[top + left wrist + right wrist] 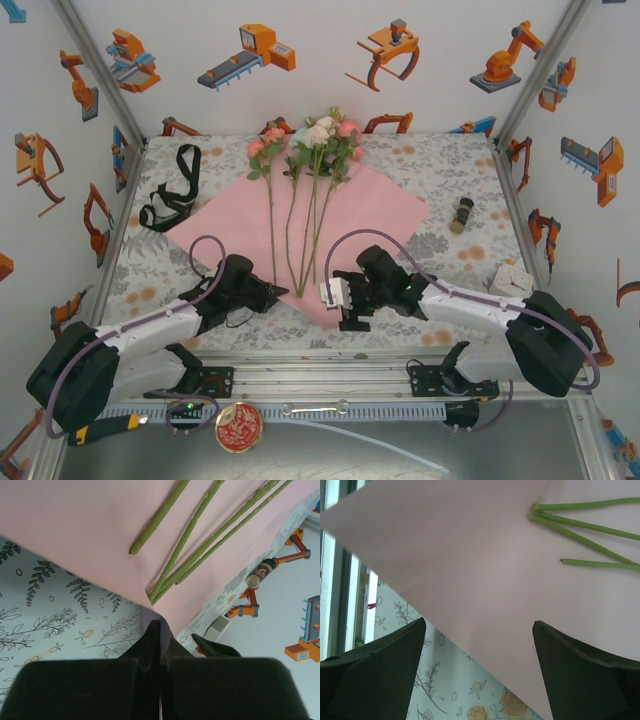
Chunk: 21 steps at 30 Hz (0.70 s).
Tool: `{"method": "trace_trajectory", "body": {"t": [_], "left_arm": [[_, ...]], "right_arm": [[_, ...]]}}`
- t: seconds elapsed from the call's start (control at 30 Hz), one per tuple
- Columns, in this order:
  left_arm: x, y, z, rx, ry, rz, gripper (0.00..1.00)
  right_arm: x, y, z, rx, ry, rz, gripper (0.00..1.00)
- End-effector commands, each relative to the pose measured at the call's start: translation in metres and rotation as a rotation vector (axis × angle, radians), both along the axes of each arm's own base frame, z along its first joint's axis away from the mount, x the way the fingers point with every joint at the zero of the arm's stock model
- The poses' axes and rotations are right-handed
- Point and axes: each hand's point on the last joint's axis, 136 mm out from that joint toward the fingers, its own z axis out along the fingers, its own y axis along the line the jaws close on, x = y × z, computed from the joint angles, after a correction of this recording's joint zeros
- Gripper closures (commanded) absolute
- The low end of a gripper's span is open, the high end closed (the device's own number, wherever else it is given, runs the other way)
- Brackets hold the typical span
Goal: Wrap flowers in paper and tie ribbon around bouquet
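Upper left of the top view, the black ribbon (168, 200) lies looped on the tablecloth (440, 160). Lower centre-left, the left gripper (272, 293) is pinched onto the near edge of the paper (380, 205), pink side up. The flowers (310, 150) lie down its middle, heads at the top. Right of the stems, the right gripper (335, 295) has its jaws apart

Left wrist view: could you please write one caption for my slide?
Left claw pinches the edge of the pink paper, where green flower stems lie.
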Motion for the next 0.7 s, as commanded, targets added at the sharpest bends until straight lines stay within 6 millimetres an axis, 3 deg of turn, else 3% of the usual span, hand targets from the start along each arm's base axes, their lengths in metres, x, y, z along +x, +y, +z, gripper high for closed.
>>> {"method": "trace_trajectory", "body": {"t": [0.0,0.1,0.2,0.37,0.43,0.53,0.57,0.63,0.67], "left_arm": [[0.003,0.001,0.004,-0.041,-0.007,0.03,1.0],[0.003,0.0,0.004,-0.039,-0.008,0.029,1.0],[0.004,-0.002,0.005,-0.045,-0.007,0.024,1.0],[0.004,0.001,0.011,-0.047,-0.04,0.024,1.0],[0.009,0.007,0.025,-0.006,-0.115,0.002,0.85],[0.018,0.018,0.073,0.231,-0.318,-0.152,0.52],[0.019,0.024,0.092,0.341,-0.388,-0.229,0.43],[0.018,0.03,0.128,0.532,-0.519,-0.39,0.29],[0.016,0.035,0.142,0.623,-0.576,-0.469,0.26]], "right_arm": [[-0.011,-0.001,-0.011,-0.011,-0.016,0.05,0.22],[-0.013,0.005,-0.014,0.0,-0.022,0.066,0.22],[0.0,0.017,-0.016,0.028,-0.078,0.031,0.24],[0.018,0.034,0.002,0.124,-0.125,-0.036,0.5],[0.016,0.031,0.006,0.119,-0.118,-0.037,0.67],[0.008,0.023,0.009,0.093,-0.055,-0.021,0.94],[0.008,0.022,0.011,0.094,-0.038,-0.025,0.99],[0.006,0.02,0.014,0.105,-0.004,-0.034,1.0],[0.007,0.02,0.017,0.119,0.013,-0.041,1.0]]}}
